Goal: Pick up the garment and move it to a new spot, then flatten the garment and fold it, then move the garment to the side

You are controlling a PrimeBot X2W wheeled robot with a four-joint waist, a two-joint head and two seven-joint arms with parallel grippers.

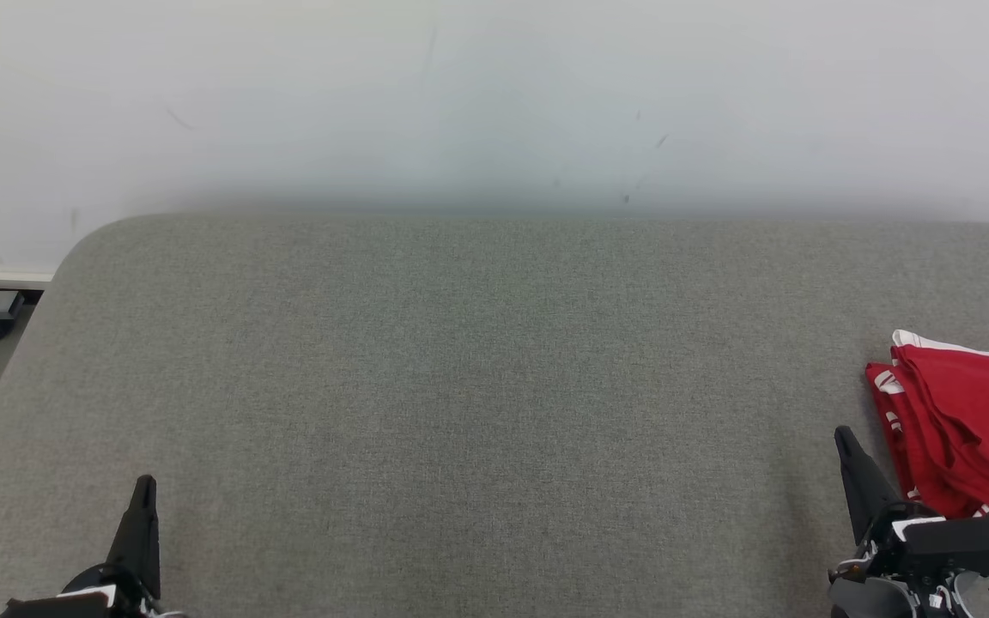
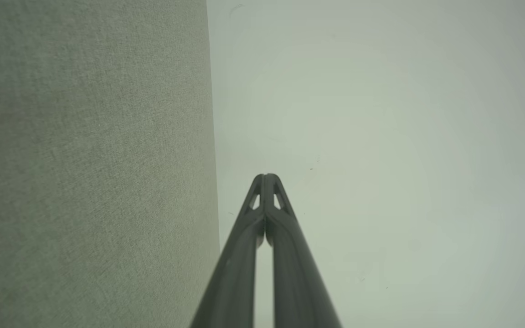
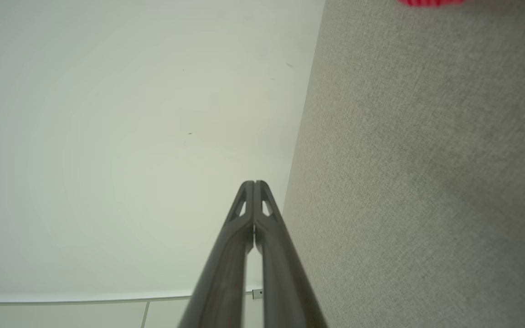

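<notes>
While the right gripper (image 1: 843, 436) and left gripper (image 1: 145, 485) rest closed and empty, the red garment (image 1: 971, 421) lies on the grey worktop (image 1: 494, 386) just beside the right one. Head view shows its white trim; right wrist view, a red sliver.

Garment (image 1: 975, 412) partly beyond right edge

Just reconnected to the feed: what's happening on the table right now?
Nothing is being handled. The red garment with white trim lies in loose folds at the right edge of the grey table. The left gripper and right gripper are both shut and empty near the front edge, the right one close beside the garment.
</notes>
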